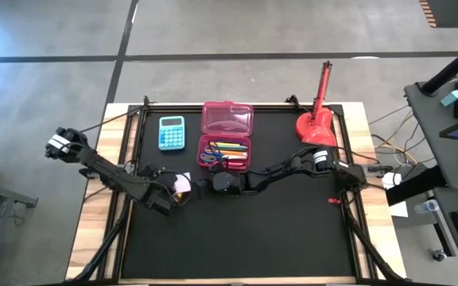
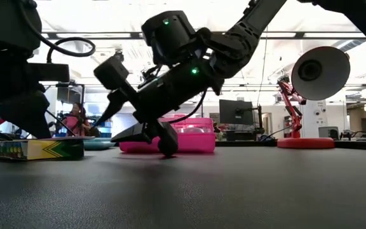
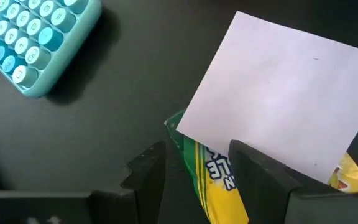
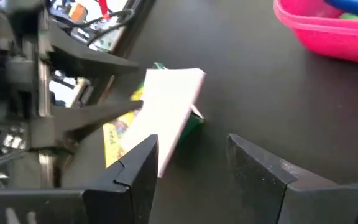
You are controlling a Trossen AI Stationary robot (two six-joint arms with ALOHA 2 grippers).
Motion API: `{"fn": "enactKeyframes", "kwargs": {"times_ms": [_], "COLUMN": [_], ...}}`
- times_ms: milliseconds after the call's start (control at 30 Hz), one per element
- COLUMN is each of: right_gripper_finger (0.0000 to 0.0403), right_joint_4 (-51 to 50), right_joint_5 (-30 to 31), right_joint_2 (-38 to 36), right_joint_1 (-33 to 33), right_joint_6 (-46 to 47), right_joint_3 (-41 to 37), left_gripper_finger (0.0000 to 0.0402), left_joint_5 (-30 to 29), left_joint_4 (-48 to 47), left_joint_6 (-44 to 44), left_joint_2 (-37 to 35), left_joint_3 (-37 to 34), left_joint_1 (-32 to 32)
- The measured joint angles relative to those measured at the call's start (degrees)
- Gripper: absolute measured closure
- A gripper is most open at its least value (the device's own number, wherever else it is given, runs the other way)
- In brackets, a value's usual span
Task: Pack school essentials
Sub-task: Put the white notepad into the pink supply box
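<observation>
A yellow-and-green pack (image 3: 211,180) lies flat on the black mat, with a white pad (image 3: 284,93) resting on top of it. My left gripper (image 3: 197,171) comes down on it from the table's left, open, one finger beside the pack and the other over it. My right gripper (image 4: 191,168) reaches in from the right, low over the mat, open and with nothing in it, and the pad (image 4: 169,112) is just ahead of its fingertips. The open pink case (image 1: 227,135) behind holds pens, pencils and blue-handled scissors (image 1: 211,156). My left gripper has one finger beside the pack and the other over it, slanting down from above. I cannot tell whether they touch it. The pack lies on the mat (image 2: 40,149).
A light-blue calculator (image 1: 172,133) lies left of the case at the far side. A red desk lamp (image 1: 316,119) stands at the far right corner. The near half of the mat (image 1: 237,246) is bare. The two grippers are close together (image 1: 193,189).
</observation>
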Motion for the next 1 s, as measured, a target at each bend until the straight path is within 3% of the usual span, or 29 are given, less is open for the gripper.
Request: {"fn": "enactKeyframes", "kwargs": {"times_ms": [233, 500, 867, 1000], "right_gripper_finger": [0.0225, 0.0225, 0.0226, 0.0246], "right_joint_4": [-1.24, -9.96, -10.33, -11.05], "right_joint_5": [-1.76, -2.81, -5.15, -5.59], "right_joint_2": [3.75, 5.01, 9.79, 9.83], "right_joint_1": [-0.38, -0.67, -0.7, -0.66], "right_joint_6": [-1.46, -2.45, -5.01, -7.03], "right_joint_3": [6.05, 11.86, 18.77, 18.88], "left_gripper_finger": [0.0237, 0.0237, 0.0237, 0.0237], "left_joint_5": [0.57, 0.68, 0.93, 1.06], "left_joint_4": [0.09, 0.09, 0.11, 0.14], "left_joint_6": [-0.22, -0.06, -0.03, -0.11], "left_joint_2": [-0.04, -0.02, -0.02, -0.02], "left_joint_3": [-0.11, -0.13, -0.22, -0.22], "left_joint_1": [0.0, 0.0, 0.0, 0.0]}}
